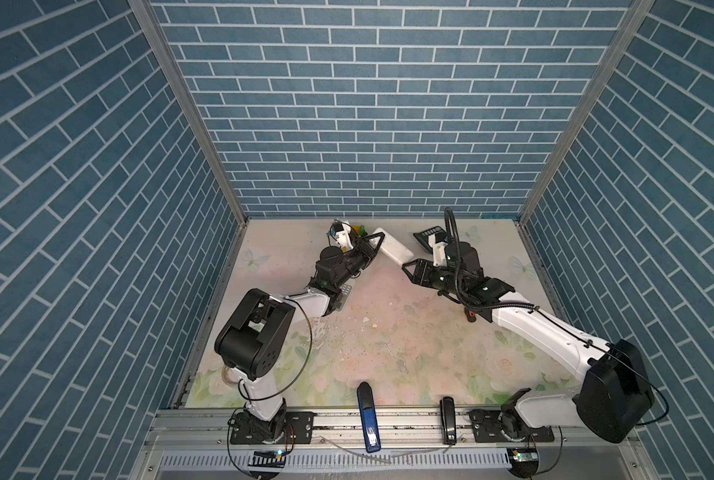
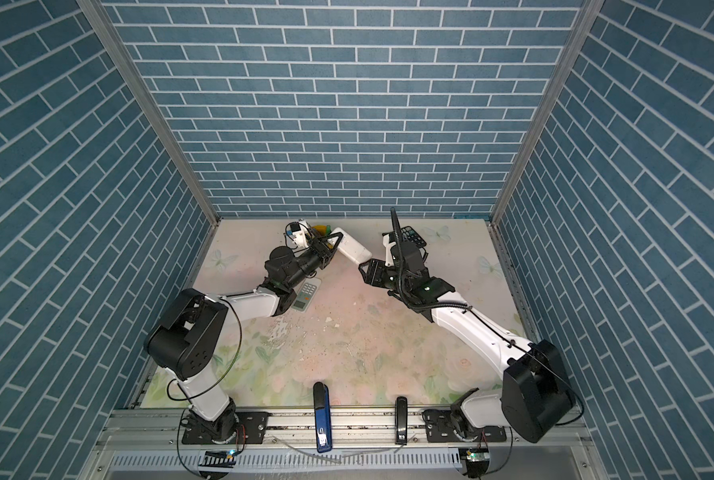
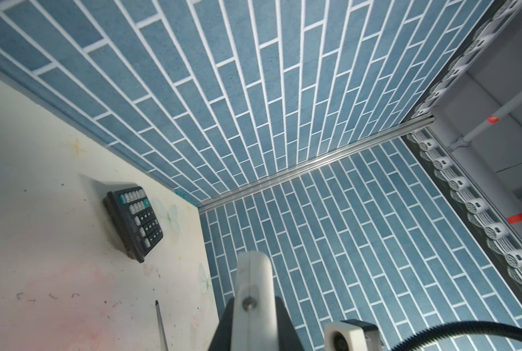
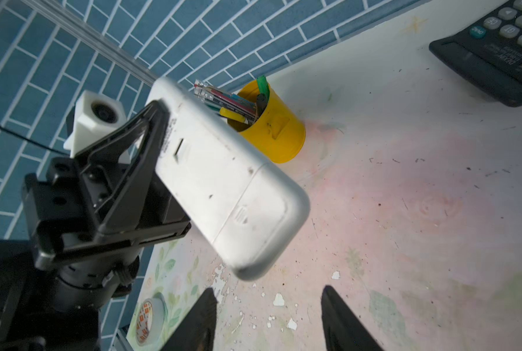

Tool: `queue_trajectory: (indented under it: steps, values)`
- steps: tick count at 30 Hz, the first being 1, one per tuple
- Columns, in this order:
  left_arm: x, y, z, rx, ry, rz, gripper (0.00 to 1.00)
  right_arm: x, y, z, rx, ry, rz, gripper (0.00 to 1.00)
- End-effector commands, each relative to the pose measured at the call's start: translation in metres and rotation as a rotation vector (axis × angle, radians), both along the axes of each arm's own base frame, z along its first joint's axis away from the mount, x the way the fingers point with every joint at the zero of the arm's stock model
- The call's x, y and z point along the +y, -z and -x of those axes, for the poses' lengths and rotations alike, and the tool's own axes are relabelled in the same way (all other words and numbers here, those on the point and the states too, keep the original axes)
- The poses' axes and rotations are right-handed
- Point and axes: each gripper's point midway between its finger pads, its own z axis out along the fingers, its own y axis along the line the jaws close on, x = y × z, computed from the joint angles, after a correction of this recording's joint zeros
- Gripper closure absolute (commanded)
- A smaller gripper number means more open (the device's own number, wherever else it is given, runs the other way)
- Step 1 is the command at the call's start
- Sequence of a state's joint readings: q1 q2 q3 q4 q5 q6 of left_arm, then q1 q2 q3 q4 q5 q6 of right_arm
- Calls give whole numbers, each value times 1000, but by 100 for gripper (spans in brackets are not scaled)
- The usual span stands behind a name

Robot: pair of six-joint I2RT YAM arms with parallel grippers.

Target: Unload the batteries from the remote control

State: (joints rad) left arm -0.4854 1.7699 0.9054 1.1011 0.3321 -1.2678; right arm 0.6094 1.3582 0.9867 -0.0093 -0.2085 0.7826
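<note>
No batteries are visible; I judge them to be inside the remote control [image 4: 223, 182], whose battery cover [image 4: 253, 221] sits closed. The remote is held clear of the table [image 4: 420, 212], clamped at one end by the left gripper [image 4: 159, 121]. The right gripper [image 4: 268, 291] stands partly open and empty, just short of the free end. Unloading has not begun.

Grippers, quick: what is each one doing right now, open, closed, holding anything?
Left gripper: closed on the white remote control.
Right gripper: open and empty, fingers apart just short of the remote control's free end.
</note>
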Motion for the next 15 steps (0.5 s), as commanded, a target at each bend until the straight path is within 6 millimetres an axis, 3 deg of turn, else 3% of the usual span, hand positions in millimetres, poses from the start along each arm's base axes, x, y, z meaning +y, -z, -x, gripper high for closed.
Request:
queue_trajectory:
  steps: [1,15]
  values:
    - [5,-23,4,-105,-26,52,100,6,-24,-8,-18,17,-162,43]
    - [4,-30,11,-129,-18,85,100,17,-24,-31,1,-6,-248,53]
